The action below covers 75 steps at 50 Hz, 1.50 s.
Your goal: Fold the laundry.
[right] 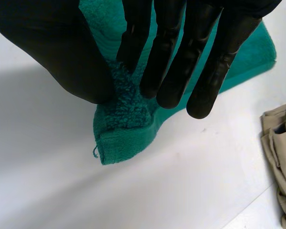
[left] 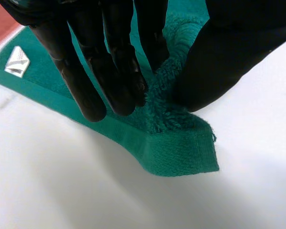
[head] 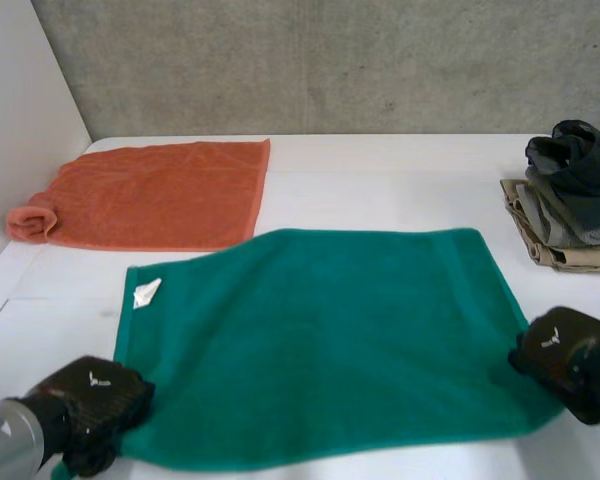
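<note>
A green towel (head: pixel 320 340) lies spread flat on the white table (head: pixel 380 170), with a small white label (head: pixel 146 292) near its far left corner. My left hand (head: pixel 95 405) pinches the towel's near left corner (left: pixel 181 148) between straight fingers (left: pixel 109 76) and thumb (left: pixel 219 62). At the near right corner (right: pixel 124 129), my right hand (head: pixel 565 355) pinches the cloth the same way, fingers (right: pixel 181 57) against thumb (right: pixel 71 62). Both corners are bunched up slightly off the table.
An orange towel (head: pixel 150 195) lies flat at the far left, one corner rolled up. A stack of folded clothes (head: pixel 570 200), beige and dark, sits at the far right edge; its beige cloth (right: pixel 281 152) lies close to my right hand. A wall stands along the left.
</note>
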Tool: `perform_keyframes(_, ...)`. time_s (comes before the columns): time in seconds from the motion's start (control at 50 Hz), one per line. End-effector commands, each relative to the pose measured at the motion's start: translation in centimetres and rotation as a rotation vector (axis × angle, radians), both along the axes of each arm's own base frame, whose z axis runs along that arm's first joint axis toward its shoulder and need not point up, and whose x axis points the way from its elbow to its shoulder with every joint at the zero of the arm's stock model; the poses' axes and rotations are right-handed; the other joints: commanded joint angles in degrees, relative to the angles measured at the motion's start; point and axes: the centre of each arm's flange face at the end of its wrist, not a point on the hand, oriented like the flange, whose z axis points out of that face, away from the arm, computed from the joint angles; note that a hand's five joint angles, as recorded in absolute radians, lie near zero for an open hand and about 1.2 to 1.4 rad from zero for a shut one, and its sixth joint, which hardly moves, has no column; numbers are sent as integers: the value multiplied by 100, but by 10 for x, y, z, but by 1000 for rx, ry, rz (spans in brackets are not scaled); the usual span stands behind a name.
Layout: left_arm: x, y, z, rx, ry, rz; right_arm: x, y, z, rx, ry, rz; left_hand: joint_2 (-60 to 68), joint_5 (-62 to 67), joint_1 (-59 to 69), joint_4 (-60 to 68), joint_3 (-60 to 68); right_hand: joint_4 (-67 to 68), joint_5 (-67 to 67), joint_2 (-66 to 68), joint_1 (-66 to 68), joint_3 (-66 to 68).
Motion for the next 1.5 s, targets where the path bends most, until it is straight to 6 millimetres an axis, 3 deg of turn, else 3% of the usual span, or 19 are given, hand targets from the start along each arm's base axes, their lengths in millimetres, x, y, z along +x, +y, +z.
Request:
perform_keyframes(0.02,-1,-26,1,-154,-3,-9,-2,-18,-5,-109,29,11,1150,1414,1461,1134,1180,1185,1285,1234,2344,1211)
perform_keyframes(0.16,-7,-72,-4,-251,-4,8,8,-68,-18,-236,-37,-39,1150,1414,1461,1134,1180,1185,1285,1234,2344,1211)
perform_keyframes(0.28,-19,-144,-10,-420,6,15,41,-112,-9,-423,-110,-46,1150,1414,1461,1134,1180,1185,1285,1234,2344,1211)
perform_keyframes(0.3,-20,-155,-7,-458,4,24,48,-129,1,-507,-133,-65,1150,1414,1461,1134,1180,1185,1285,1234,2344,1211)
perform_keyframes(0.36,-29,-199,19,-648,-1,74,56,-154,27,-654,-172,-94,1150,1414,1461,1134,1180,1185,1285,1234,2344,1211)
perform_keyframes(0.38,-32,-209,29,-699,2,86,60,-167,49,-757,-207,-108,1150,1414,1461,1134,1180,1185,1285,1234,2344,1211)
perform_keyframes(0.44,-47,-242,68,-887,45,115,70,-182,85,-916,-284,-109,1150,1414,1461,1134,1180,1185,1285,1234,2344,1211)
perform_keyframes(0.48,-54,-259,101,-1024,108,128,78,-193,122,-1080,-382,-107,1150,1414,1461,1134,1180,1185,1285,1234,2344,1211)
perform_keyframes(0.54,-55,-267,131,-1139,198,154,81,-199,163,-1266,-509,-105,1150,1414,1461,1134,1180,1185,1285,1234,2344,1211)
perform_keyframes(0.6,-55,-270,153,-1219,326,181,81,-198,182,-1359,-569,-102,1150,1414,1461,1134,1180,1185,1285,1234,2344,1211)
perform_keyframes(0.66,-55,-264,169,-1263,411,197,82,-192,196,-1417,-607,-92,1150,1414,1461,1134,1180,1185,1285,1234,2344,1211)
perform_keyframes(0.76,-47,-245,161,-1215,408,208,89,-184,178,-1341,-629,-84,1150,1414,1461,1134,1180,1185,1285,1234,2344,1211)
perform_keyframes(0.88,-45,-221,108,-1046,352,203,83,-178,112,-1123,-573,-113,1150,1414,1461,1134,1180,1185,1285,1234,2344,1211)
perform_keyframes(0.98,-41,-195,64,-904,307,202,73,-153,49,-880,-480,-144,1150,1414,1461,1134,1180,1185,1285,1234,2344,1211)
perform_keyframes(1.08,-35,-158,18,-740,249,197,59,-125,4,-664,-401,-159,1150,1414,1461,1134,1180,1185,1285,1234,2344,1211)
perform_keyframes(1.14,-32,-140,9,-690,228,195,47,-108,-8,-556,-376,-152,1150,1414,1461,1134,1180,1185,1285,1234,2344,1211)
perform_keyframes(1.24,-21,-97,1,-555,123,167,37,-79,-7,-377,-329,-147,1150,1414,1461,1134,1180,1185,1285,1234,2344,1211)
perform_keyframes(1.4,-1,-33,17,-319,-76,96,1,-35,17,-107,-136,-163,1150,1414,1461,1134,1180,1185,1285,1234,2344,1211)
perform_keyframes(1.5,4,-9,21,-201,-117,66,-9,-16,18,2,-37,-90,1150,1414,1461,1134,1180,1185,1285,1234,2344,1211)
